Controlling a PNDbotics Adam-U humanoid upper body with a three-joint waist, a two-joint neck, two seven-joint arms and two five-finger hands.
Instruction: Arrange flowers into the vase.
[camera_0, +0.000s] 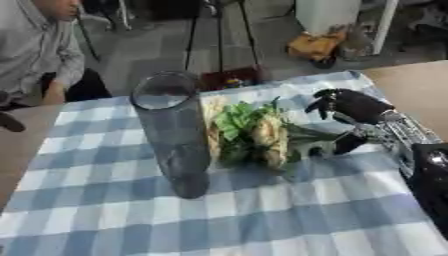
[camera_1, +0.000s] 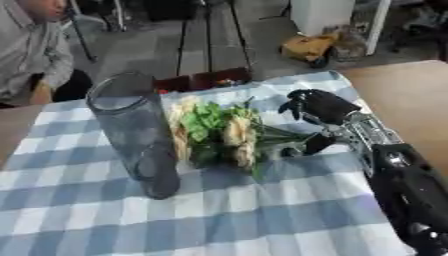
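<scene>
Checked cloth (camera_0: 262, 220) covering counter; glass vase (camera_0: 171, 130) standing upright; right hand (camera_1: 319, 107) curling around flowers (camera_1: 219, 132) beside it.

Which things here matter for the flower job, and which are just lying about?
For the job: flowers lying on the checked cloth; empty glass vase standing left of them; right hand at the stems.
Just about: orange object on the floor.

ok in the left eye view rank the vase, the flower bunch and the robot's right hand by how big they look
1. vase, the tallest thing on the cloth
2. flower bunch, shorter but wider, so close to the vase
3. right hand, clearly the smallest, its fingers curled at the stems
</scene>
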